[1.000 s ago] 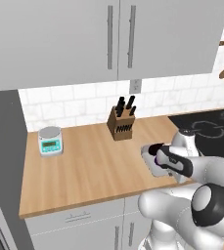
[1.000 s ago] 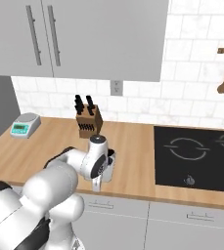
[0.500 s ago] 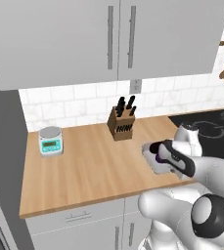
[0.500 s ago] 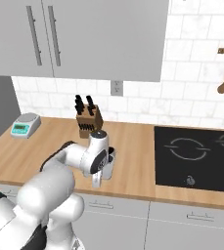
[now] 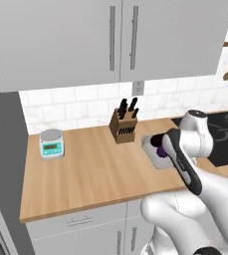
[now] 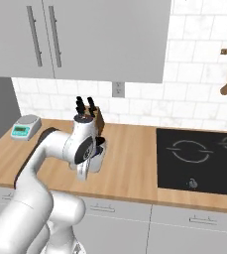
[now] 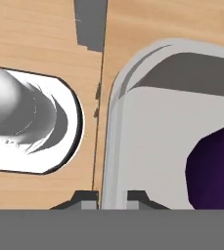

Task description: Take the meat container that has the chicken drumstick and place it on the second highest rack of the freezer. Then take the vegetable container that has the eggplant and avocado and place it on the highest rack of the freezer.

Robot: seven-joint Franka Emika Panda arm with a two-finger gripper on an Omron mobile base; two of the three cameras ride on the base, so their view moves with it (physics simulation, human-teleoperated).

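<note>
The vegetable container [image 5: 151, 145] is a pale grey tray near the counter's front edge, right of the knife block. The deep-purple eggplant [image 7: 215, 173] lies inside it, also seen as a purple patch [image 5: 161, 150] beside my wrist. The avocado is the near-black thing behind the eggplant. My gripper [image 7: 112, 200] is shut on the vegetable container's rim [image 7: 114, 122], one fingertip on each side of the wall. From the right, my hand [image 6: 92, 155] covers most of the tray [image 6: 99, 159]. The meat container, the chicken drumstick and the racks are out of view. The freezer's [image 5: 1, 149] grey side stands at the far left.
A wooden knife block [image 5: 124, 125] stands at the back wall just left of the tray. A small kitchen scale [image 5: 52, 143] sits at the counter's left end. A black cooktop [image 6: 199, 158] lies to the right. Wall cabinets [image 5: 120, 40] hang overhead.
My hand has shifted a little to the left and up with the tray in its grip. The jaws have stayed shut.
</note>
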